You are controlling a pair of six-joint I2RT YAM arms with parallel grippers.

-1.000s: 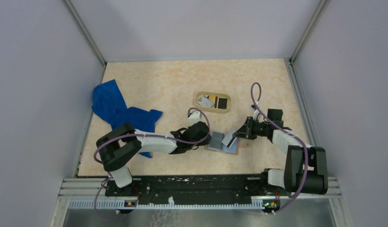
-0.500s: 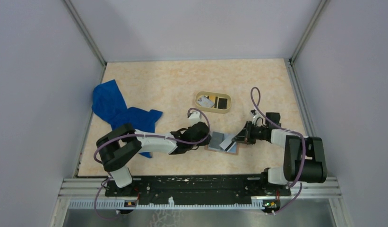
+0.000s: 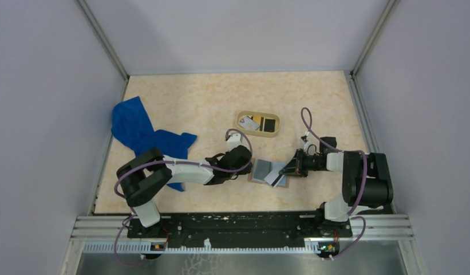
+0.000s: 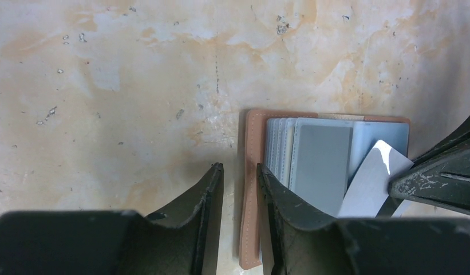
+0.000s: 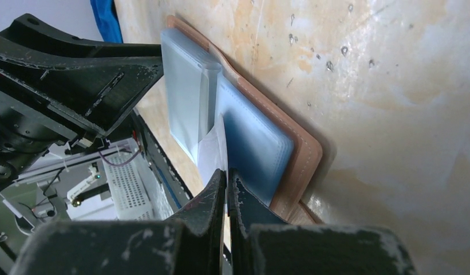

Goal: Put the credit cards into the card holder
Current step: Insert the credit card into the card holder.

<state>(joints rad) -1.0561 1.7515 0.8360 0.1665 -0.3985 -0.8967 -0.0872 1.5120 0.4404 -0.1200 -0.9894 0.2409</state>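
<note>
the card holder (image 4: 324, 160) is lying open and flat on the counter (image 3: 192, 103), between the two arms. the jaws of the left arm (image 3: 186, 171) are standing slightly parted, straddling the holder's salmon left edge, one finger over the cover and one over the bare counter; whether they are actually pinning it down, i cannot tell. the jaws of the right arm (image 3: 335, 163) are closed on a white card (image 4: 370, 183), holding it tilted with a corner lying over the blue-grey sleeves near the holder's middle.

the likeliest trouble, in my judgement, is the card missing the pocket mouth: it is coming in at an angle, so its corner could ride over the clear sleeves rather than under one. a thin card pinched at one end could also be twisting in the grip once it meets resistance. if the left jaws are not truly bearing down, a push could be sliding the whole holder toward them. the two sets of jaws are also working close together, so a bump is possible.

a light card (image 3: 249, 122) and a black card (image 3: 269, 124) are waiting in the oval tray (image 3: 258, 134).

no brand or writing is readable anywhere; any marks on the cards are too small.
</note>
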